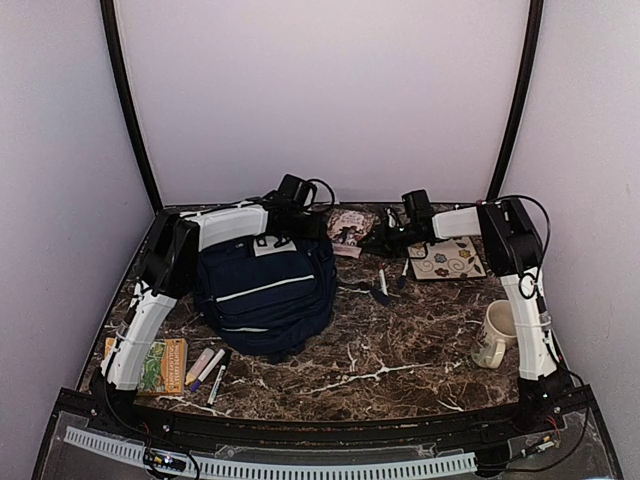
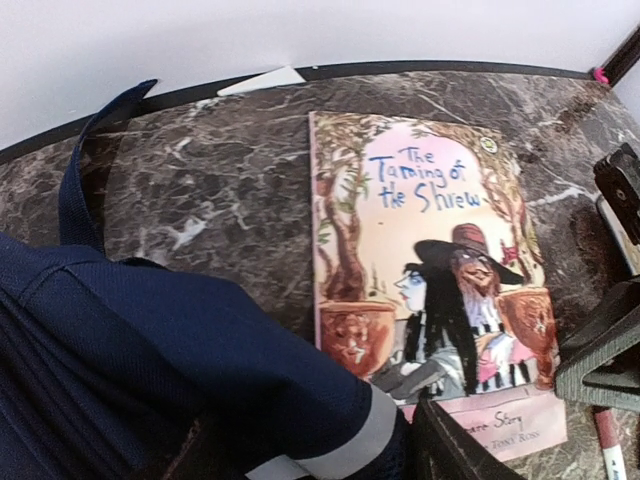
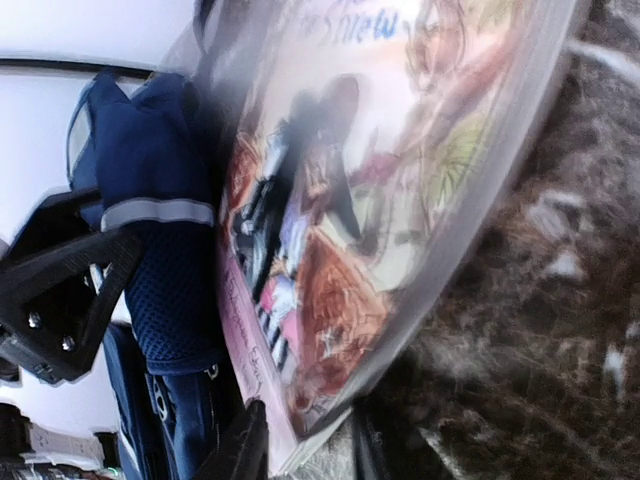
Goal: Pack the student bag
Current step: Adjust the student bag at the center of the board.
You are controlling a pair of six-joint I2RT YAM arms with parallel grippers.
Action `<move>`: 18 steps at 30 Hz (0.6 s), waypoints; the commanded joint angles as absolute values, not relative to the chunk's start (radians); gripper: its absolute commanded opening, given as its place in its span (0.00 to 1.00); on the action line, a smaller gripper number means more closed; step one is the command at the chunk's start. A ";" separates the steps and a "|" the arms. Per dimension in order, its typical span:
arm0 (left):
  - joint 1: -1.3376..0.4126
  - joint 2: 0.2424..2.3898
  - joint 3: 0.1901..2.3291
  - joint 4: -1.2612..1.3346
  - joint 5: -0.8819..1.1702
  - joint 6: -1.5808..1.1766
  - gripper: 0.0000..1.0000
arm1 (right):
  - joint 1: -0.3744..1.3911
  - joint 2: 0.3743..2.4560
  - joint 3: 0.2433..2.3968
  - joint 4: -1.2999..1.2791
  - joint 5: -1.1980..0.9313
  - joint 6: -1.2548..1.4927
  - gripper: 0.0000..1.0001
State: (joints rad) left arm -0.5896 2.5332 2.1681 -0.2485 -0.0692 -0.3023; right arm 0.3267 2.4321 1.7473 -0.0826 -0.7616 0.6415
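We see the student bag in matt woven cloth, the surface in polished veined stone, the book in glossy paper, the mug glazed.

From above, the right gripper was a dark clump at the book, its grip unreadable, and the pens were small but could be told apart. The right wrist view blurred the book's cover and cut off its title. The left wrist view cropped the student bag, which hid the book's lower corner.
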 commanded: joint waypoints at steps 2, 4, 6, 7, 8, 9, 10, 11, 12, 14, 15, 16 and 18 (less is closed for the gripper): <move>-0.544 2.511 2.114 -0.395 -0.198 -0.287 0.66 | 0.301 2.497 1.761 -0.056 -0.756 0.747 0.13; -0.544 2.506 2.112 -0.388 -0.175 -0.283 0.66 | 0.292 2.497 1.752 -0.019 -0.775 0.776 0.02; -0.544 2.503 2.113 -0.380 -0.156 -0.285 0.66 | 0.284 2.498 1.755 -0.007 -0.784 0.786 0.00; -0.544 2.500 2.113 -0.374 -0.145 -0.284 0.66 | 0.280 2.496 1.755 -0.001 -0.791 0.791 0.00; -0.544 2.498 2.114 -0.368 -0.134 -0.279 0.66 | 0.277 2.493 1.754 0.002 -0.795 0.795 0.00; -0.544 2.493 2.115 -0.358 -0.118 -0.275 0.66 | 0.274 2.485 1.746 0.006 -0.799 0.797 0.00; -0.544 2.488 2.115 -0.342 -0.097 -0.263 0.65 | 0.272 2.474 1.733 0.013 -0.800 0.798 0.00; -0.544 2.482 2.113 -0.321 -0.068 -0.250 0.64 | 0.270 2.457 1.709 0.023 -0.797 0.798 0.00; -0.543 2.471 2.110 -0.292 -0.027 -0.237 0.63 | 0.268 2.442 1.688 0.030 -0.796 0.798 0.00; -0.543 2.465 2.114 -0.233 0.057 -0.225 0.63 | 0.268 2.415 1.655 0.045 -0.796 0.790 0.00; -0.544 2.466 2.120 -0.205 0.091 -0.226 0.64 | 0.268 2.405 1.645 0.049 -0.797 0.783 0.00; -0.544 2.471 2.129 -0.183 0.127 -0.233 0.66 | 0.270 2.396 1.639 0.051 -0.797 0.776 0.00; -0.545 2.494 2.157 -0.155 0.174 -0.245 0.72 | 0.270 2.385 1.636 0.047 -0.794 0.755 0.00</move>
State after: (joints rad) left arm -0.5545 2.5164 2.1437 -0.2089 0.0299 -0.2478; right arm 0.2859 2.4340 1.6661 0.0387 -0.8104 0.7792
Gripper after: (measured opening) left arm 0.677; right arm 0.006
